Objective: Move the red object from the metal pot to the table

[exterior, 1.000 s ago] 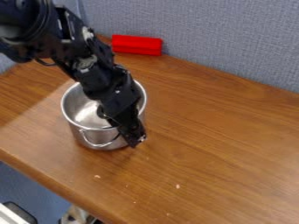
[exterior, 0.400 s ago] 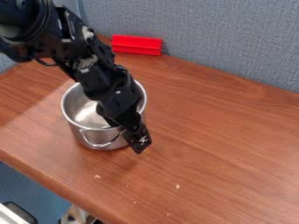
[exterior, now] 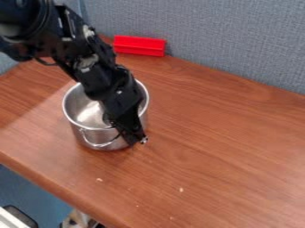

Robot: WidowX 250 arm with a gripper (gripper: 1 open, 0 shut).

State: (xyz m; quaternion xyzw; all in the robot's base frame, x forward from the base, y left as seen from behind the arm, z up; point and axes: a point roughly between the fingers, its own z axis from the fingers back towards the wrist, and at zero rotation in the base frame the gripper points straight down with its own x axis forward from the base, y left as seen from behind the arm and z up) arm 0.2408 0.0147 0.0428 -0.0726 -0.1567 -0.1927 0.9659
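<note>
The red object (exterior: 139, 44) is a small flat block lying on the table (exterior: 226, 151) at its far edge, against the grey wall. The metal pot (exterior: 84, 114) stands left of centre, and what shows of its inside is bare steel. My black arm reaches over the pot from the upper left and hides its right half. My gripper (exterior: 135, 134) points steeply down at the pot's front right rim, fingers drawn together. Nothing red is between them. I cannot tell whether they pinch the rim.
A grey fabric wall (exterior: 226, 36) runs behind the table. The table's front edge (exterior: 71, 191) cuts diagonally across the lower left, with floor beyond it. Brown tabletop stretches to the right of the pot.
The fingers spread wide beside the pot's front right rim, then closed together. The arm and the red object stayed where they were.
</note>
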